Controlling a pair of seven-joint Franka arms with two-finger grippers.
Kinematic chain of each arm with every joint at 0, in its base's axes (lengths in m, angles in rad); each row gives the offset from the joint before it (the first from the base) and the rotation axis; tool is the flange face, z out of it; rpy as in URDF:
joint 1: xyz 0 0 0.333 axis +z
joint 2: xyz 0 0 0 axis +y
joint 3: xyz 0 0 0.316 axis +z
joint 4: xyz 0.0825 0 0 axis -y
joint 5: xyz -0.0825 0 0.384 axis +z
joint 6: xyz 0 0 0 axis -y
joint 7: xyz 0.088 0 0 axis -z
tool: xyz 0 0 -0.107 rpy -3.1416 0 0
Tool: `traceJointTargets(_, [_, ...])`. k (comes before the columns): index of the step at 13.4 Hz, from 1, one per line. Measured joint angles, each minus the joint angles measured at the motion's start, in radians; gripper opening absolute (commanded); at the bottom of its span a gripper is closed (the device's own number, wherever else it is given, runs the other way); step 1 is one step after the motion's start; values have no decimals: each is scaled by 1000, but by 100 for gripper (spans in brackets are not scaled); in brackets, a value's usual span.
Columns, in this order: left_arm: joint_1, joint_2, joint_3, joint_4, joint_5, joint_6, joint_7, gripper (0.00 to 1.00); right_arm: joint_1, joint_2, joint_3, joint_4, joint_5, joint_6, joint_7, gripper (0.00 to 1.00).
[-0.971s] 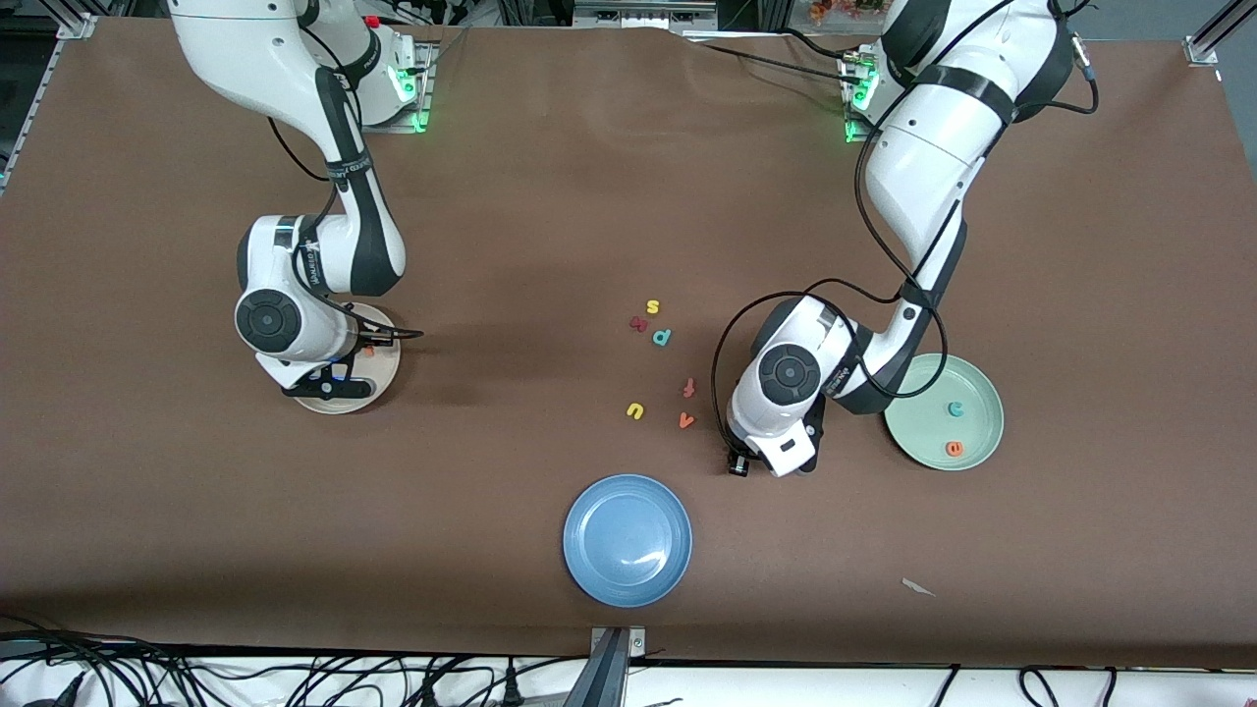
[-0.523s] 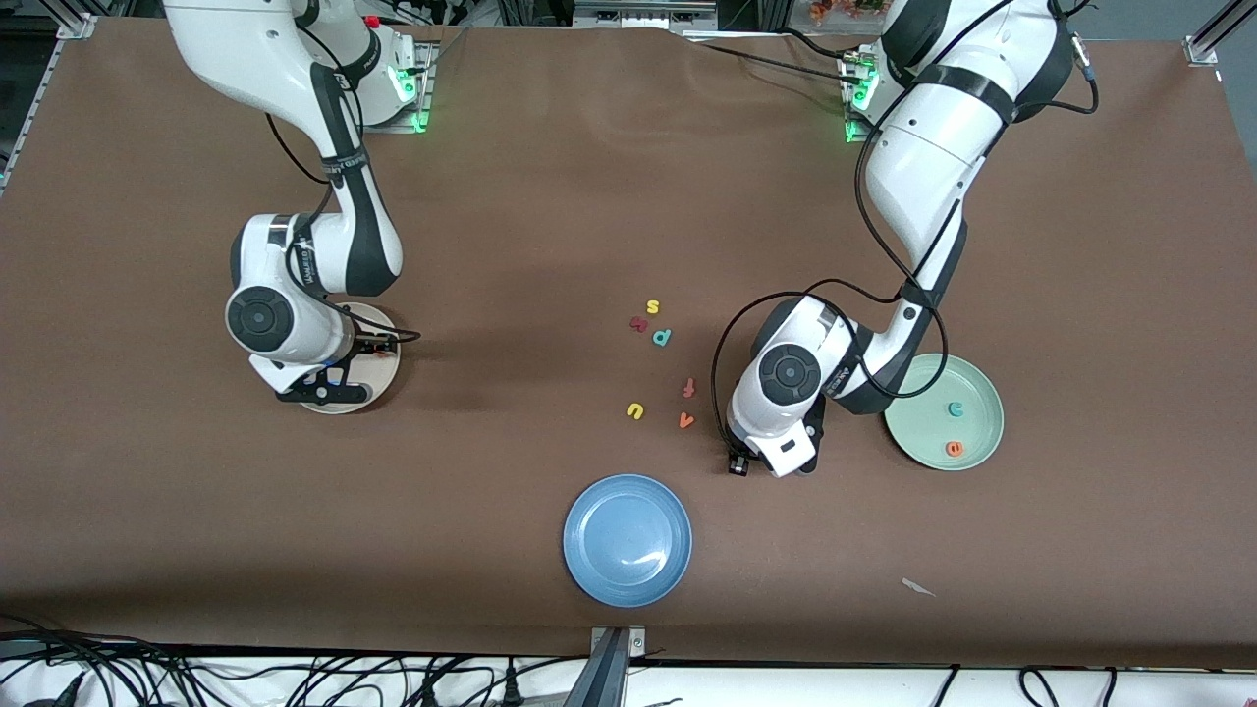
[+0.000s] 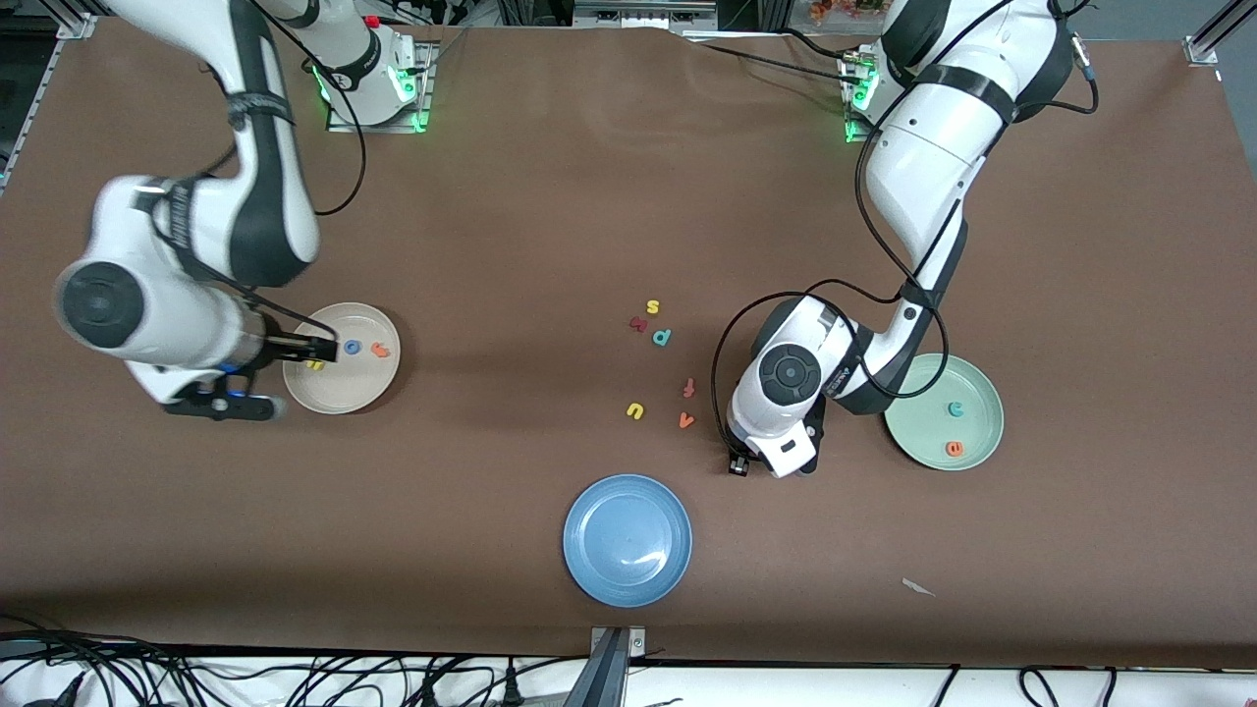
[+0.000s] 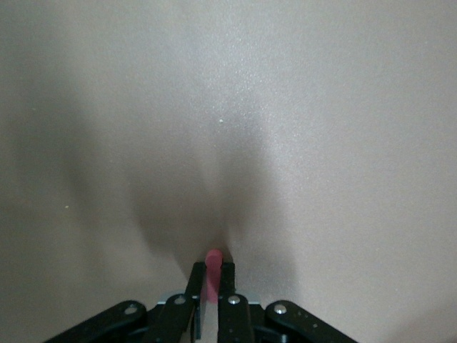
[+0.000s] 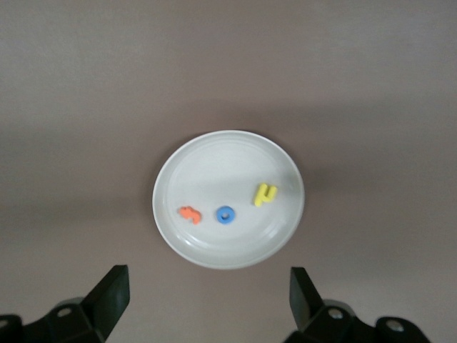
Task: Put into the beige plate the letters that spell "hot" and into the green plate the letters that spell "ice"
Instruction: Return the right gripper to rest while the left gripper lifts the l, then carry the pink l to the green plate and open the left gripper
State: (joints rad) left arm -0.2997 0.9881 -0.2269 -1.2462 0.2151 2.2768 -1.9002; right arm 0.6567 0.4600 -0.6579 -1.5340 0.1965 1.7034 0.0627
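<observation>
The beige plate [image 3: 344, 390] holds the yellow h [image 3: 315, 364], blue o [image 3: 351, 347] and orange t [image 3: 379, 349]. My right gripper [image 3: 218, 404] hangs open and empty, high over the table beside that plate. In the right wrist view the beige plate [image 5: 228, 161] shows with the h [image 5: 265, 193], o [image 5: 226, 214] and t [image 5: 189, 214] ahead of the right gripper [image 5: 207, 286]. The green plate [image 3: 921, 424] holds the teal c [image 3: 955, 408] and orange e [image 3: 954, 449]. My left gripper [image 3: 738, 465] is down at the table beside the green plate. In its wrist view the left gripper [image 4: 213, 266] is shut on the dark red i [image 4: 213, 255].
A blue plate [image 3: 628, 539] lies near the front edge. Loose letters lie mid-table: yellow s [image 3: 652, 307], a dark red letter [image 3: 638, 323], teal p [image 3: 662, 338], red-orange f [image 3: 689, 387], yellow u [image 3: 635, 410], orange v [image 3: 685, 420]. A paper scrap [image 3: 918, 587] lies near the front edge.
My right gripper opened, left the orange t in the beige plate, then rose and swung toward its end of the table. My left gripper closed on the dark red i without shifting.
</observation>
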Motion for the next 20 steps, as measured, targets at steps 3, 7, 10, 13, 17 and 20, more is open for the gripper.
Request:
traceJointTargets(3, [0,-1,1,3,0,-15,67,0,0,-3,-39,124,12,-128,-1,99])
traceJointTargets(7, [5,-10,4,15,0,-125,232,0,1,-4,-74,223,26,-226,-1,99])
traceJointTargets(10, [15,-28,5,17,0,-198,374,0,-1,-4,-104,232,41,-237,-3,99])
traceJointTargets(13, [37,-53,6,19,0,-284,537,0,-16,-4,-109,239,64,-236,-14,100])
traceJointTargets(17, [92,-90,8,20,0,-400,834,0,-172,-3,38,295,93,-248,-30,99])
traceJointTargets(20, [151,-113,10,20,0,-483,1146,1,-436,0,334,347,26,-269,-31,100])
